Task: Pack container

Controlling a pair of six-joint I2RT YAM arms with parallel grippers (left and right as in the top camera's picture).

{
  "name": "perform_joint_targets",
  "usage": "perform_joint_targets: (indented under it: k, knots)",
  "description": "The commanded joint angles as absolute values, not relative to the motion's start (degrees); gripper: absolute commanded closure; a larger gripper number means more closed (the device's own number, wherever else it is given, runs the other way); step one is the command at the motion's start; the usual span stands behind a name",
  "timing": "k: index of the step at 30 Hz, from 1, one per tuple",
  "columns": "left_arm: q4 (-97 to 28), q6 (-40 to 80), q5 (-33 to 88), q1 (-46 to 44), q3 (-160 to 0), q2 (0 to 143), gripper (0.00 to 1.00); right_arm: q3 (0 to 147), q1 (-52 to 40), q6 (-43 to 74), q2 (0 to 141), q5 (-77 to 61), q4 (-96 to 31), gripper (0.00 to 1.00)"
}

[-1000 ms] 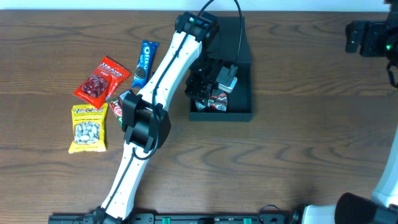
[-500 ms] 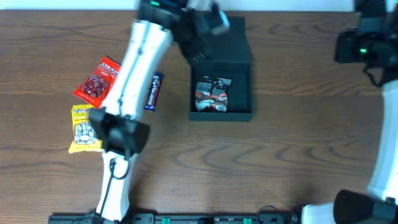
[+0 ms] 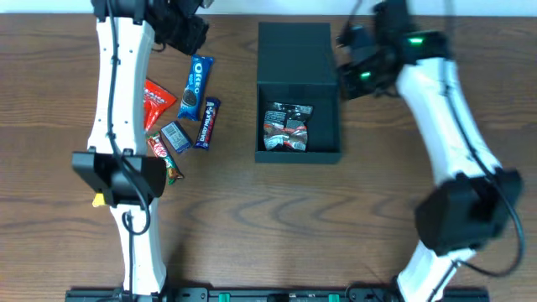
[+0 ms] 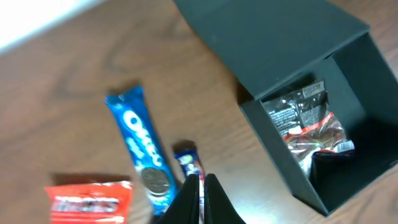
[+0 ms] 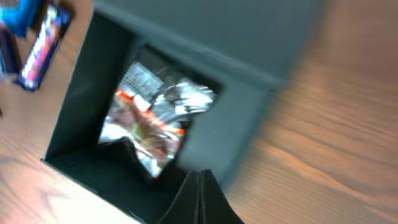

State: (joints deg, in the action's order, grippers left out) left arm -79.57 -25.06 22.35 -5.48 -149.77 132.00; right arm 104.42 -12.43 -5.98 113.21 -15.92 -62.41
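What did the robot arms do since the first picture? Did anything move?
The left gripper pulled out of the container, leaving the silver packet inside, swung off to the far left and shut its jaws. The right gripper came in from the far right to the container's right side, jaws now shut too. The container and the Oreo pack stayed put.

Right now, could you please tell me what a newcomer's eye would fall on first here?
The open dark container in the middle of the table stands out first, with one crinkled silver-and-red snack packet inside. To its left loose snacks lie scattered on the wood, the blue Oreo pack brightest. The left arm and right arm flank the container, jaws shut.
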Motion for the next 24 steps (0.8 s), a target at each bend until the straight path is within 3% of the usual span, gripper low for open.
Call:
perform_joint_targets:
  k: [1,6,24]
  knots:
    - [-81.06,-16.78,24.67,-5.65,-149.77,137.97,0.94,104.18,-16.16,-2.70,117.36,-16.69,-61.93,0.99]
    - [-81.25,-15.73,32.93,-5.65,-149.75,141.69,0.94,104.18,-17.87,1.67,122.98,-16.47,-61.78,0.99]
    - [-77.87,-8.36,34.96,-7.62,-137.91,143.15,0.94,103.57,-22.00,7.27,128.66,-2.96,-62.83,0.99]
